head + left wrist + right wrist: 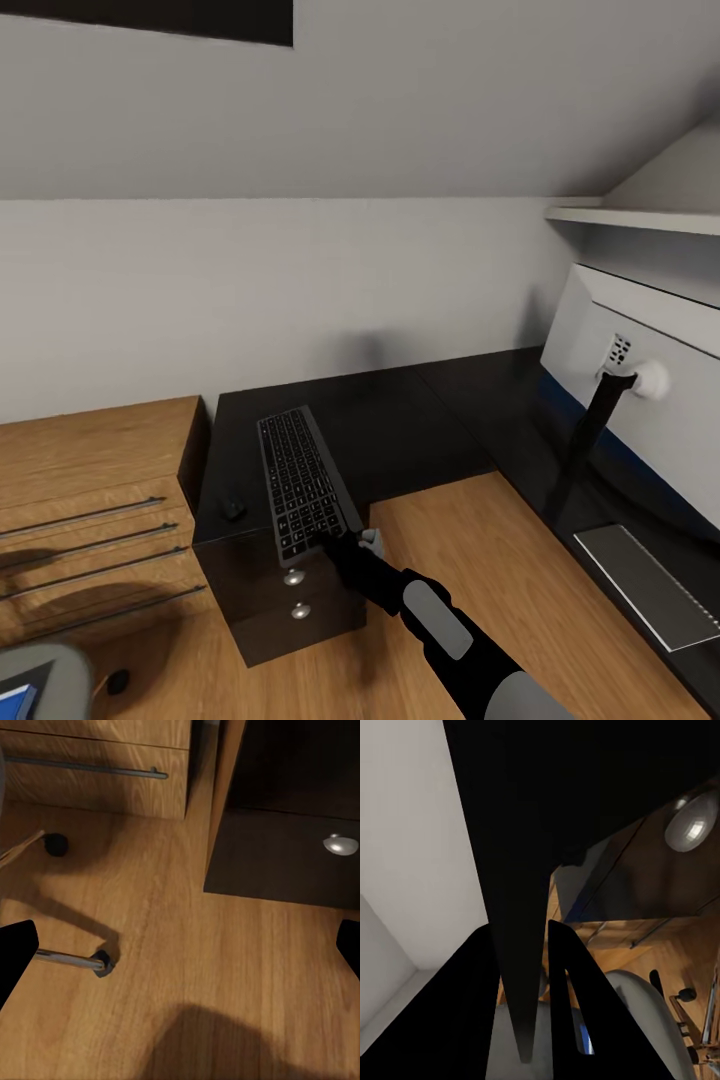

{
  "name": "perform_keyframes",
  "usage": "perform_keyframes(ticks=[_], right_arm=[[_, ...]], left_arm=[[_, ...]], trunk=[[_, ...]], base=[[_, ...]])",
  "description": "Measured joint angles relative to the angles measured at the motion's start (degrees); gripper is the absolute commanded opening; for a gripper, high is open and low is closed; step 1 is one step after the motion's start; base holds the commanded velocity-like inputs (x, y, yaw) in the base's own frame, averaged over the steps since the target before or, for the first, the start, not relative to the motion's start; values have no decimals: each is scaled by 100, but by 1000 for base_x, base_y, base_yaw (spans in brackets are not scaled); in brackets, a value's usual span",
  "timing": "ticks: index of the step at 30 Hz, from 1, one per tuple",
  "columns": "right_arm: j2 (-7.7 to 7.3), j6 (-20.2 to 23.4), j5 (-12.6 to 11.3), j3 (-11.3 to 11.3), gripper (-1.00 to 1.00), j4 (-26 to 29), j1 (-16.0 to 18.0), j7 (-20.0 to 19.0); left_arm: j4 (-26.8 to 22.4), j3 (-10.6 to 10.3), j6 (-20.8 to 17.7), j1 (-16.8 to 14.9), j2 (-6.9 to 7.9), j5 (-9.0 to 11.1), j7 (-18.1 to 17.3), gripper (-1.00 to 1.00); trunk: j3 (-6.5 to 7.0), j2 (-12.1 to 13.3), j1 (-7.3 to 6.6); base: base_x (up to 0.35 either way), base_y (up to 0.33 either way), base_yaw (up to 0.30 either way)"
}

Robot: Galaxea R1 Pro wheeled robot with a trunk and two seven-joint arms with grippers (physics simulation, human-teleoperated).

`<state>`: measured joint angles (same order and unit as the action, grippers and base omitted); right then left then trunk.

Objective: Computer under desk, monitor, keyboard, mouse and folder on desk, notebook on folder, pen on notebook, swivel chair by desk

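Right gripper (352, 545) is clamped on the near end of the keyboard (300, 482), which lies lengthwise on the desk (400, 430) above the drawer unit, its near end overhanging the edge. In the right wrist view a dark slab sits pinched between the fingers (566, 975). Left gripper (180, 945) has its jaws apart over bare wood floor (nothing between them). To do this well: keep the keyboard flat, slide it fully onto the top toward the monitor (640, 400), avoid nudging the mouse (233, 508) just beside it. Counts: one keyboard, one mouse, one monitor, two silver knobs (293, 577). Swivel chair (40, 680) with the blue folder (20, 697) is at the floor corner.
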<state>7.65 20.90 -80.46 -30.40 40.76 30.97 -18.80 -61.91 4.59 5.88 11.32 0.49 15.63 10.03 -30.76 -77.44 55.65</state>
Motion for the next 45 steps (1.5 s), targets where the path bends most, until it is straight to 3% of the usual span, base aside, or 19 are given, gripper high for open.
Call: perform_keyframes(ticks=[12, 17, 22, 45], right_arm=[[-8, 3, -4, 2, -100, 0, 0, -68], [-37, 5, -26, -4, -100, -9, 0, -536], [-65, 13, -16, -9, -100, -14, 0, -857], [-149, -1, 8, -16, -100, -25, 0, -911]], left_arm=[[0, 0, 1, 0, -1, 0, 9, 100], [-1, 0, 1, 0, 0, 0, 9, 100], [0, 0, 1, 0, 1, 0, 9, 100], [5, 0, -1, 0, 5, 1, 9, 100]], trunk=[[-197, -440, 241], [-287, -641, 351], [-287, -642, 351], [-287, -642, 352]], base=[[0, 0, 0], [0, 0, 0], [0, 0, 0], [0, 0, 0]])
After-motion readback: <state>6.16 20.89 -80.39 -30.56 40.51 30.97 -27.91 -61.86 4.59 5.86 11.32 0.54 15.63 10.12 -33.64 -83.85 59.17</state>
